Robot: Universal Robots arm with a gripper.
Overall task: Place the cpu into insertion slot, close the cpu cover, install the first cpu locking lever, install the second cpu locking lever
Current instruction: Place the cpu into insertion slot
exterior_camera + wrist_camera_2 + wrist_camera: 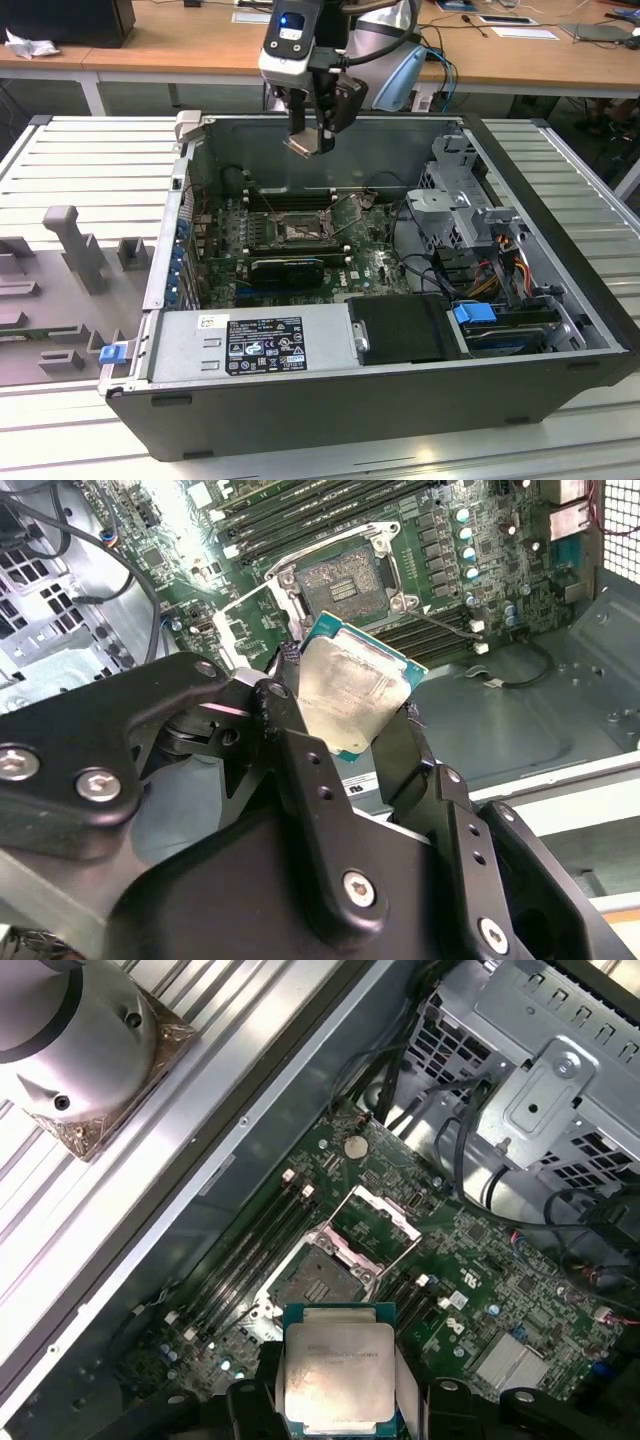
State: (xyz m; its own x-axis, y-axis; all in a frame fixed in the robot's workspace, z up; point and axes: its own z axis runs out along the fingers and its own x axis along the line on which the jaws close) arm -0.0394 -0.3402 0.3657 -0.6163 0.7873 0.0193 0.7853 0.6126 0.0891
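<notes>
The open computer case shows me its green motherboard. My tool hangs above the case's rear wall, its fingers closed on the cpu by two opposite edges. The insertion slot lies well below with the cpu cover standing open. I judge the chip must be squared to the socket, kept level and lowered without pressing.

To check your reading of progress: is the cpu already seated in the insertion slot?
No: the gripper holds the cpu above the board, and the insertion slot lies bare.
</notes>
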